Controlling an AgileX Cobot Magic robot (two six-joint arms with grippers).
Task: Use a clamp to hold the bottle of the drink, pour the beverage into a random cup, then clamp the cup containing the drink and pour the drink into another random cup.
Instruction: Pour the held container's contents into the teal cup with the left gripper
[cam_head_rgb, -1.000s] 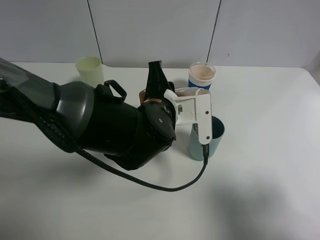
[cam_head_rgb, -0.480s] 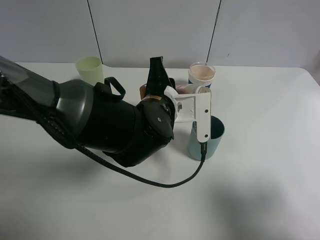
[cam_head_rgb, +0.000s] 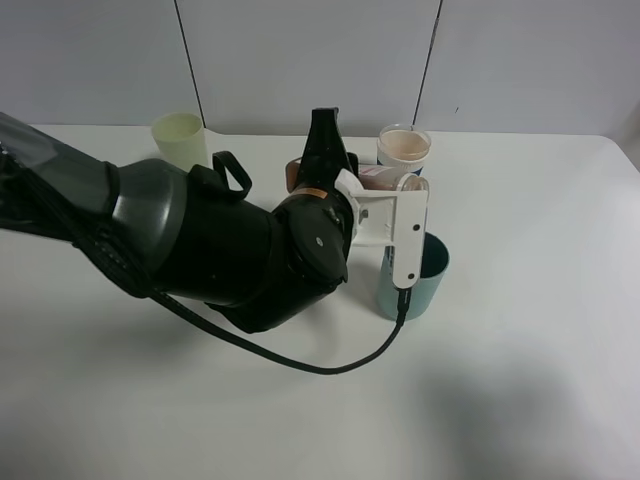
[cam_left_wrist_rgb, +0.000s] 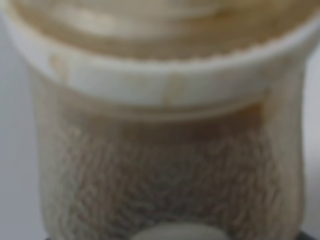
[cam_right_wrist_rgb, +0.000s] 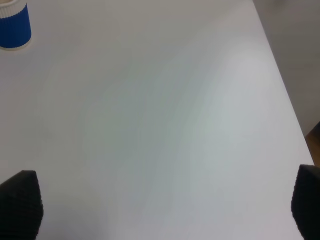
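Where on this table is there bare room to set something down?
Bare table lies right of the teal cup and the blue-and-white cup, and along the front edge below the black arm. It is crowded at the middle back, where the left gripper holds the bottle tilted by those cups.

A plain white table (cam_head_rgb: 540, 390) spreads across the exterior high view, and behind it stands a grey wall (cam_head_rgb: 310, 60) of flat panels parted by two thin dark seams (cam_head_rgb: 190, 60); the right wrist view shows the table's edge with a greyer surface (cam_right_wrist_rgb: 300, 50) beyond it
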